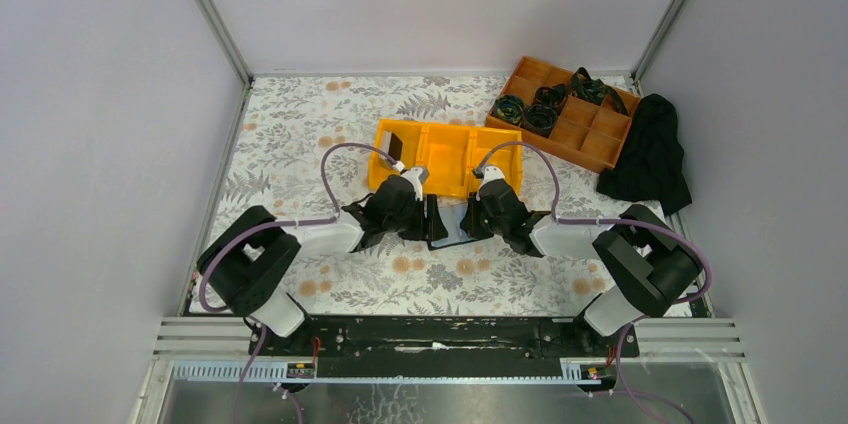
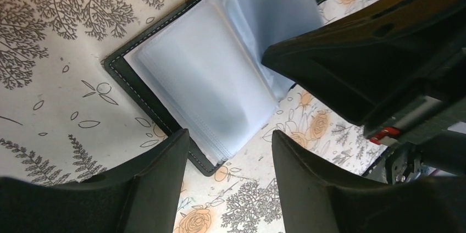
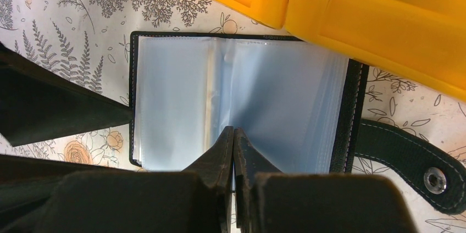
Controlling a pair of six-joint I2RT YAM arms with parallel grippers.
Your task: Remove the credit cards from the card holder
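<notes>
The card holder (image 3: 242, 95) lies open and flat on the floral tablecloth (image 1: 300, 124), between the two grippers and just in front of the yellow bin (image 3: 384, 18), whose near wall overhangs its far edge in the right wrist view. It has a black cover edged with pale stitching, and a stack of clear greyish sleeves (image 2: 209, 79) is fanned out across both halves. One sleeve stands up a little along the middle fold. A black closing strap (image 3: 406, 156) with a round metal snap (image 3: 434, 179) trails off one side onto the cloth. The right gripper (image 3: 233, 131) has its fingers pressed together, tips at the near edge of the sleeves by the fold; whether a sleeve is nipped between them cannot be told. The left gripper (image 2: 229, 137) has its fingers spread apart, hanging over one corner of the holder and gripping nothing. In the yellow bin's leftmost compartment stands a small dark grey rectangle (image 1: 393, 142), too small to tell what it is. Farther back on the right sits an orange-brown divided tray (image 1: 585, 134) holding black coiled straps (image 1: 540, 114), with a crumpled black cloth (image 1: 650, 149) just beside it.
</notes>
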